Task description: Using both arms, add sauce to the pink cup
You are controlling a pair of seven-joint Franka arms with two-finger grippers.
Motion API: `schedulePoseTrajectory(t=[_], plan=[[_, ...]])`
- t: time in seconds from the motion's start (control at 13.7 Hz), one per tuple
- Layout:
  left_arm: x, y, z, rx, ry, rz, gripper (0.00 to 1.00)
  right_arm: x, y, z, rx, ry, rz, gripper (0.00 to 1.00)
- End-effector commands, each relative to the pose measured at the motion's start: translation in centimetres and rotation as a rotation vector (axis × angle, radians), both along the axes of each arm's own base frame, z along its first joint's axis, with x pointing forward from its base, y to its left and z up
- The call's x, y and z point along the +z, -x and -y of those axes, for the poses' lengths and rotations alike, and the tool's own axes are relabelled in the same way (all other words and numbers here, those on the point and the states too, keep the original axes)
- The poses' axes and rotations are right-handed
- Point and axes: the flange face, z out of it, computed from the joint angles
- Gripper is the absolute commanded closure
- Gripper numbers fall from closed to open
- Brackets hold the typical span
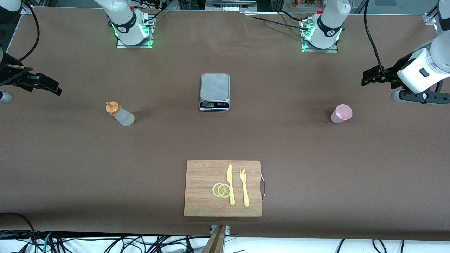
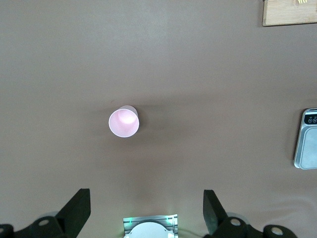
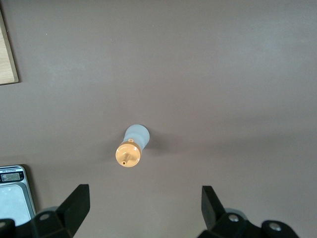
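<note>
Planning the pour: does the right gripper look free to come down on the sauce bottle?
Probably yes. The right gripper is open, up over the table with the sauce bottle upright in its view, and nothing stands close by the bottle; the scale is well apart.

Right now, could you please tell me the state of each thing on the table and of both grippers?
Sauce bottle: upright, orange cap on, untouched.
Pink cup: upright, looks empty.
Scale: nothing on its platform.
Cutting board: flat, carrying the cutlery and lemon.
Knife and fork: lying side by side.
Lemon slices: two, overlapping.
Left gripper: open, above the cup.
Right gripper: open, above the bottle.
</note>
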Motion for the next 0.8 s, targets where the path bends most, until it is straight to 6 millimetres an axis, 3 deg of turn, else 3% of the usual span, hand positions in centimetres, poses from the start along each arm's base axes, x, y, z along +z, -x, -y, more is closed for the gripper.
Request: schedulePoseTrajectory(t=[0.0,0.51,0.73], plan=[[0.33,-0.12,0.08,0.002,-0.001,-0.001,0.0,0.24,0.51,-0.11,0.008,-0.018,0.002,0.0],[-0.02,-0.32,0.27,-0.001,-0.007,-0.005,0.0,0.24,0.51,-0.11,0.008,-0.018,0.002,0.0],[0.01,-0.61,-0.54,0.011,-0.005,-0.004,0.0,0.24,0.51,-0.11,0.009,-0.018,0.002,0.0]])
